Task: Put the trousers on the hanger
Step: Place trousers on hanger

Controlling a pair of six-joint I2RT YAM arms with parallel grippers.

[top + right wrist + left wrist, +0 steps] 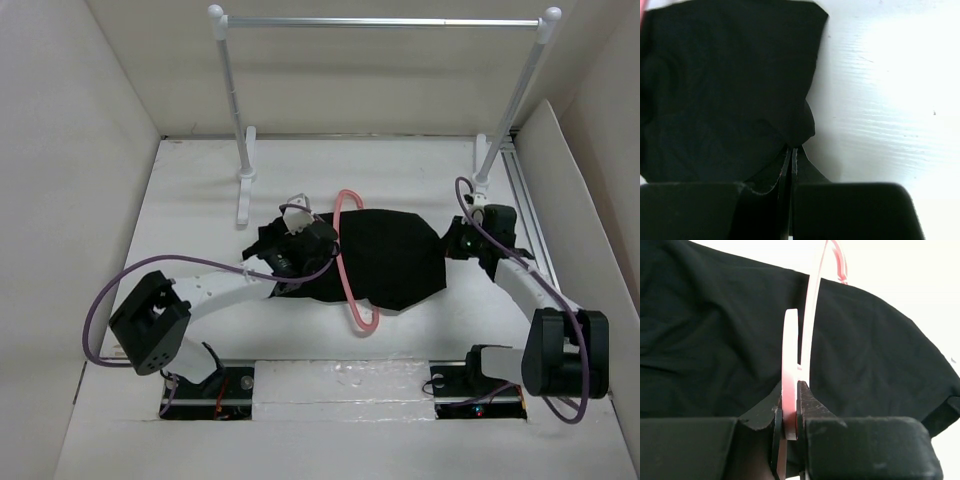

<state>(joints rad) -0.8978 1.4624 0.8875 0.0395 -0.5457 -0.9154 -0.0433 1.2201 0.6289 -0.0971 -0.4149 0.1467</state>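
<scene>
The white table point(190, 220) is the biggest thing here, smooth and a bit glossy. The right wrist view picks up fine ripple lines in its surface that the top view doesn't. At the back stands a thin silver rail point(385, 21) on 2 white posts with ball ends.

The trousers point(390, 255) lie mid-table, bunched into a matte black, roughly 6-sided lump. From above it's just a flat blob, but the left wrist view shows soft creases in the cloth point(715, 340).

The hanger point(341, 262) is thin, shiny pink plastic. It arcs across the trousers, on top of the cloth.

The left gripper point(310, 240) is clamped on the hanger. That only really shows up close, with the flat pink strip point(790, 350) squeezed between the 2 black jaws point(790, 405).

The right gripper point(455, 240) sits at the right edge of the trousers. Its own camera shows the jaws point(790, 155) pressed together, with a little pucker of black cloth point(730, 90) pinched at the tips.
</scene>
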